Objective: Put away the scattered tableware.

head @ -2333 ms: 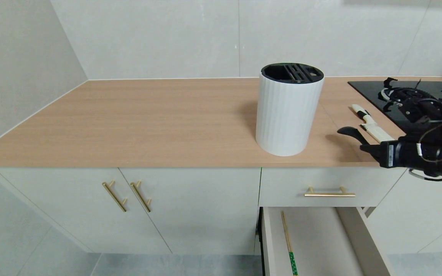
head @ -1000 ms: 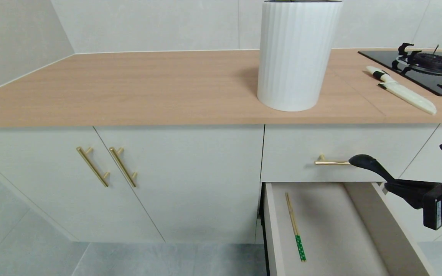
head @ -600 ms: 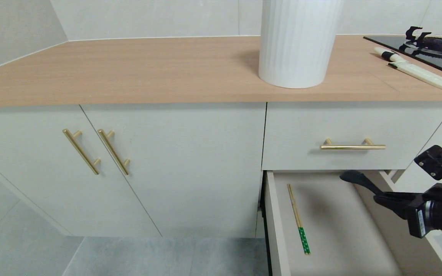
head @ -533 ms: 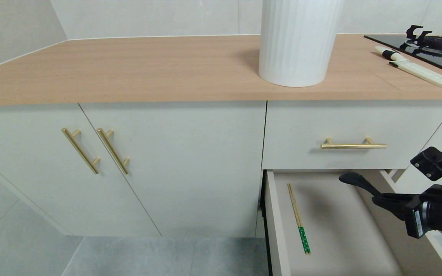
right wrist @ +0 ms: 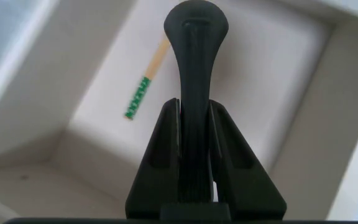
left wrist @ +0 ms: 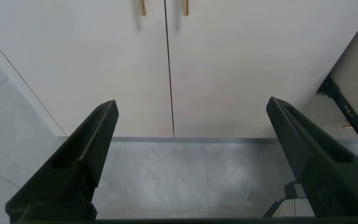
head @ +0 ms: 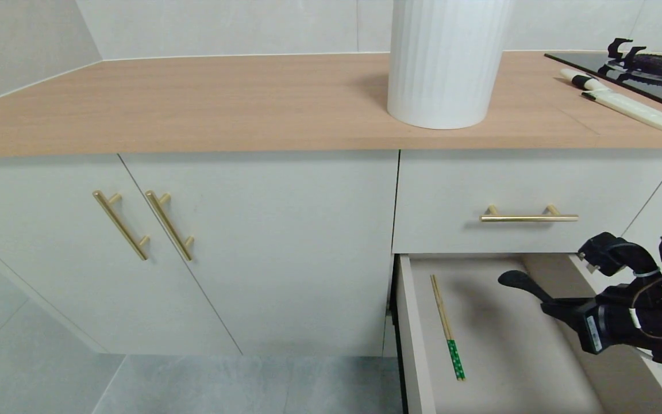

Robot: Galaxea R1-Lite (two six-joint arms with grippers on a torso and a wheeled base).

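My right gripper (head: 558, 310) is shut on the handle of a black spoon (head: 519, 281), holding it level above the open lower drawer (head: 410, 339). In the right wrist view the spoon (right wrist: 195, 43) sticks out past the gripper (right wrist: 195, 115) over the drawer's pale floor (right wrist: 260, 93). A pair of chopsticks with green ends (head: 447, 332) lies in the drawer by its left wall, also seen as chopsticks (right wrist: 145, 87) beyond the spoon. A white knife (head: 624, 107) lies on the counter at the right. My left gripper (left wrist: 191, 109) is open, low in front of the cabinet doors.
A tall white ribbed holder (head: 446, 63) stands on the wooden counter (head: 193, 103). The black stove (head: 650, 69) is at the far right. The closed upper drawer with a brass handle (head: 529, 218) sits just above the open drawer. Two cabinet doors with brass handles (head: 141, 225) are on the left.
The head view has dropped from the counter to the drawers. My right gripper brought the spoon down from counter height to over the open drawer, lately sinking a little and shifting left.
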